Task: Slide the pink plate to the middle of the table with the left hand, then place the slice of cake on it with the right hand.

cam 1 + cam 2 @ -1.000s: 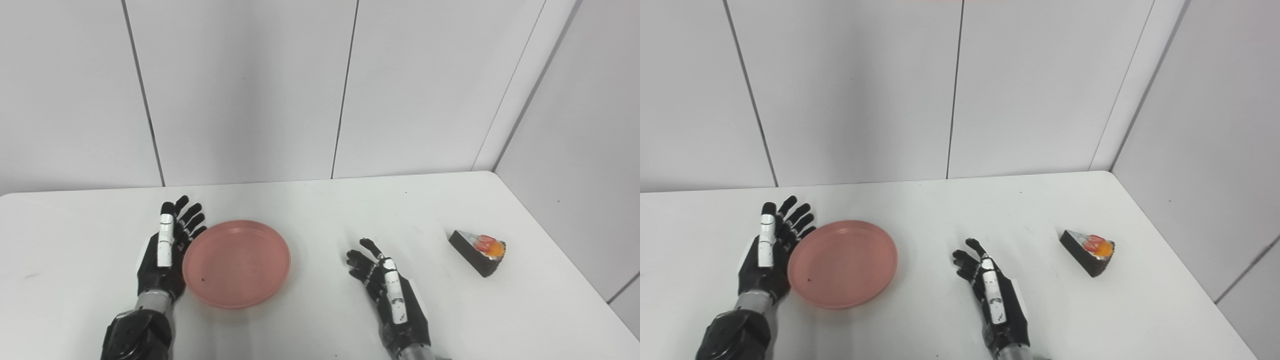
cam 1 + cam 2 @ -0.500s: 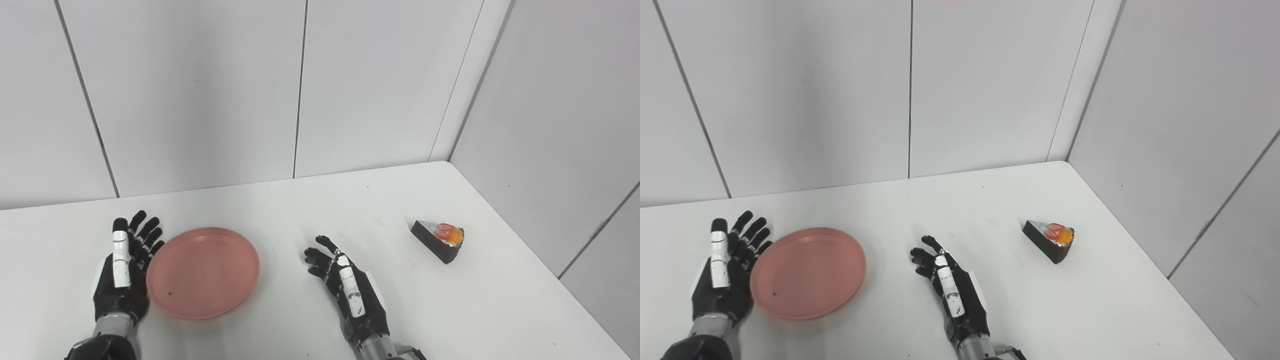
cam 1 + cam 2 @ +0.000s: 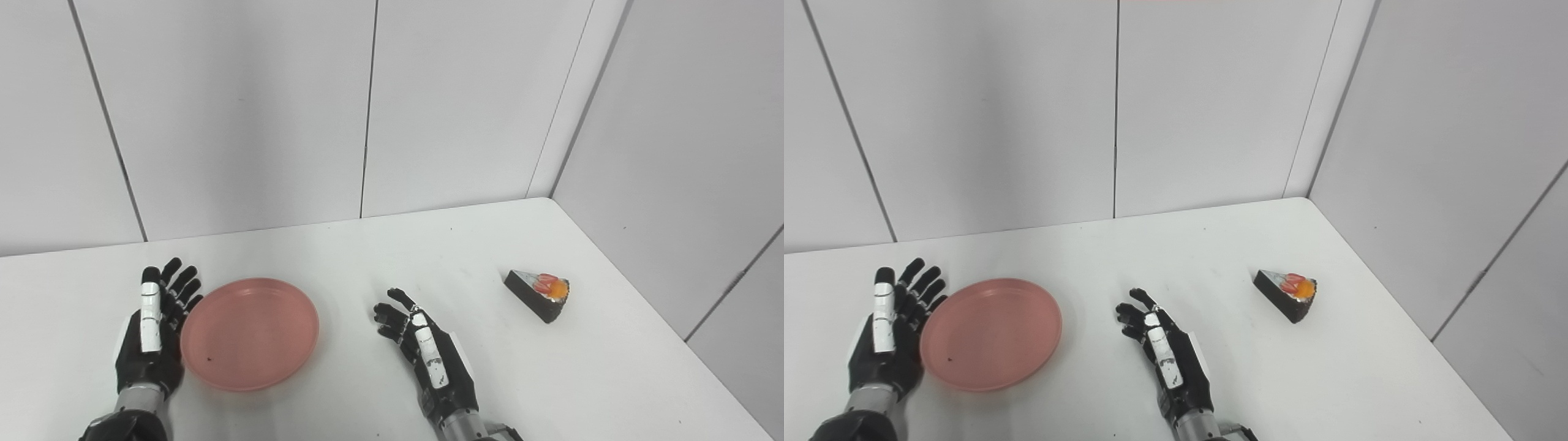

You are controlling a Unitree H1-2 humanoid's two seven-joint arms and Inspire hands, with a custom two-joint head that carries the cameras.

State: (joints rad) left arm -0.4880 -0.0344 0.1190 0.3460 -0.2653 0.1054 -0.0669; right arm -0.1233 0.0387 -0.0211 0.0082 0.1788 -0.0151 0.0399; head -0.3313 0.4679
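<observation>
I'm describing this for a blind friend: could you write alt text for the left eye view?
A robot's left hand rests open against the left edge of an empty pink plate on a white table. Its right hand lies open to the plate's right. Farther right sits a slice of cake, untouched, near the wall.

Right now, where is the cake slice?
The cake slice lies on the table's right side near the side wall, well right of the open right hand, far from the pink plate.
</observation>
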